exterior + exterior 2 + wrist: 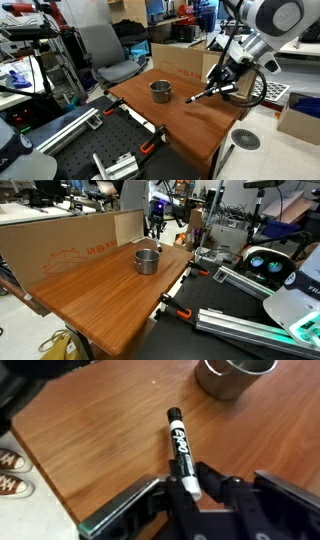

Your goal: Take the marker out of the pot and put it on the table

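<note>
Marker (pixel 181 445) in jaws over reddish-brown table (pixel 90 430) w/ pot (pixel 235 375), cluttered lab.

In the wrist view the pot (pixel 232 375) is sitting on the table (pixel 90 420) toward the upper right. The marker (pixel 180 445) is stretching out on the near side of the pot, apart from it, with its near end sitting between the jaws of the gripper (pixel 193 492) at the lower edge. In an exterior view a cardboard box (pixel 185 58) is standing behind the table, and a chair (pixel 105 48) is standing off beyond one corner.
</note>
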`<state>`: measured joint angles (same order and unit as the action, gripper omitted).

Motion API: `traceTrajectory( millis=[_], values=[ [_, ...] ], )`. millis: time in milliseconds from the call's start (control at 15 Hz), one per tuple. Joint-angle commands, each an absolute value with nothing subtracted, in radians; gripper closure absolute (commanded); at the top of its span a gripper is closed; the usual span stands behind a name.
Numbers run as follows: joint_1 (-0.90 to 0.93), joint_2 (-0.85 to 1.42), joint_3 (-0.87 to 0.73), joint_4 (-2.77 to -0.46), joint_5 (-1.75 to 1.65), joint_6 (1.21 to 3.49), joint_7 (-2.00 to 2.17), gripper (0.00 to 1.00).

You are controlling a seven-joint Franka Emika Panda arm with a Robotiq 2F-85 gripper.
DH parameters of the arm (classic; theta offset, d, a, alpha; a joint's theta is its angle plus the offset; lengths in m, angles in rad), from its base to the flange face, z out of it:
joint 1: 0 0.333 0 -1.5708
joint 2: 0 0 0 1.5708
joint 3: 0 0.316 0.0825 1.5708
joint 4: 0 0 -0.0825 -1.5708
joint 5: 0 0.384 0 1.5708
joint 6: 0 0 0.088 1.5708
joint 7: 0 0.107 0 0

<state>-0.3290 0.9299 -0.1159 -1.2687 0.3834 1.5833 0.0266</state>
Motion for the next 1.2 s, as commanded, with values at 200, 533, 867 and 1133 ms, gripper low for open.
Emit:
traceTrajectory(
  millis=[200,533,867,1133],
  values=[
    [-0.370,1.077,-0.078,-1.051,0.410,1.470,0.107,0.94],
    [-0.378,1.146,-0.074,-0.943,0.399,1.450,0.148,0.94],
    [-0.385,1.192,-0.069,-0.864,0.390,1.405,0.163,0.28],
    [-0.389,1.209,-0.062,-0.823,0.391,1.378,0.165,0.01]
  ],
)
